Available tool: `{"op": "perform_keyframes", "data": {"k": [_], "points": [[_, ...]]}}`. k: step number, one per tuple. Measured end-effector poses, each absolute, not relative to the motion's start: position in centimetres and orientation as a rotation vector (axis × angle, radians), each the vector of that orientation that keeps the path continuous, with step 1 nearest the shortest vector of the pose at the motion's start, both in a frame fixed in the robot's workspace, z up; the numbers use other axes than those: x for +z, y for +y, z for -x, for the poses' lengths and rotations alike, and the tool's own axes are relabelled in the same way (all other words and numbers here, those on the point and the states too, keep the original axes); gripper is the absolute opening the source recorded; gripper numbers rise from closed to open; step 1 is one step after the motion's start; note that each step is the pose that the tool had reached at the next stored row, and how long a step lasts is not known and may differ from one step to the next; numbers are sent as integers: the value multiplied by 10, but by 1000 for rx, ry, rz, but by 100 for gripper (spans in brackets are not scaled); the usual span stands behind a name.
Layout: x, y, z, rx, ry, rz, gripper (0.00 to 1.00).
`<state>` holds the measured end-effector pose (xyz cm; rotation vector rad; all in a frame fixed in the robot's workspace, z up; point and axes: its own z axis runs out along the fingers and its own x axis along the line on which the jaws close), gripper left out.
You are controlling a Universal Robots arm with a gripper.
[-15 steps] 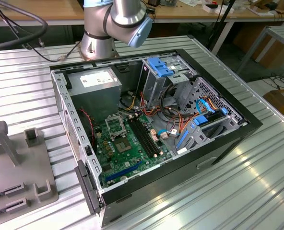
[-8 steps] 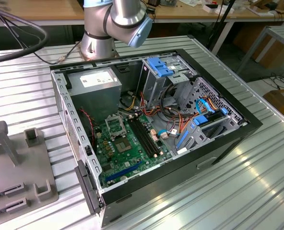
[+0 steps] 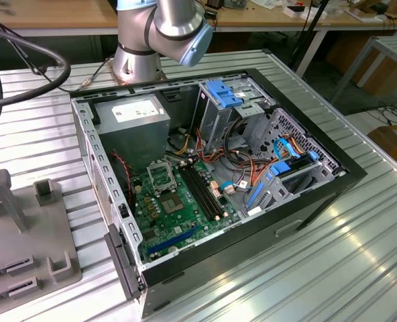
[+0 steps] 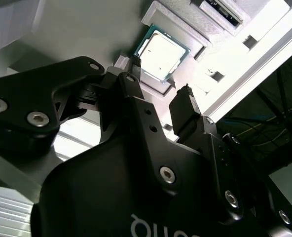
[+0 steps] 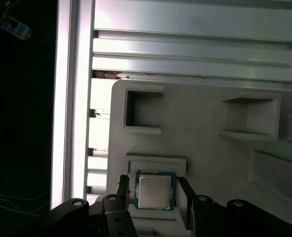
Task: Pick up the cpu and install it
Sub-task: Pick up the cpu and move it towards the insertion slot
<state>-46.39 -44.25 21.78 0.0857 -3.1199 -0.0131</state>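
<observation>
1. The claw (image 5: pixel 154 186) is open and holds nothing. In the first wrist view its two dark fingers (image 5: pixel 184 197) stand spread to either side of the cpu (image 5: pixel 155 190).
2. The cpu lies flat, metal lid up, in a shallow framed pocket (image 5: pixel 156 162) of a grey tray (image 5: pixel 200 113). It sits straight ahead of the claw, centred in the gap between the fingers.
3. The cpu is nearly square, so it has no real long axis. The fingers line up with two opposite edges. Each finger looks just beside its edge, and I judge that neither is touching it.
4. In the second wrist view the cpu (image 4: pixel 161 52) appears beyond the fingertips, so the claw (image 4: pixel 160 80) seems to hover above it and not down around it.
5. The raised frame of the pocket hugs the cpu closely. It is the one thing that could get in the fingers' way, because there is little room between the chip's edges and the frame.
6. The tray's other pockets, one (image 5: pixel 142 111) near the cpu and another (image 5: pixel 247 118) further off, look empty. They lie apart from the claw.
7. In the exterior view the tray (image 3: pixel 24 235) sits on the slatted metal table (image 3: pixel 306 268), at the exterior view's left. Beside it is the open computer case (image 3: pixel 346 176).
8. The socket (image 3: pixel 159 176) on the green circuit board (image 3: pixel 178 211) inside the case looks bare, so the cpu is not yet installed. It lies well apart from the tray, with the case wall between them.
</observation>
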Motion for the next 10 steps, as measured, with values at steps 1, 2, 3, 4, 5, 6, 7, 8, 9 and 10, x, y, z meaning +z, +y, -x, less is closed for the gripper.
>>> {"op": "perform_keyframes", "data": {"k": [1, 2, 3, 4, 5, 6, 7, 8, 9, 10], "points": [[216, -443, 464, -12, -3120, -86, 51], [214, -443, 464, -12, -3120, -86, 51], [212, -443, 464, -12, -3120, -86, 51], [211, -443, 464, -11, -3120, -86, 51], [210, -444, 464, -10, -3120, -86, 51], [209, -444, 464, -8, -3120, -86, 51], [209, -444, 464, -5, -3120, -86, 51], [208, -444, 464, -3, -3120, -85, 51], [208, -444, 464, -1, -3120, -84, 51], [207, -444, 464, -1, -3120, -83, 51]]}}
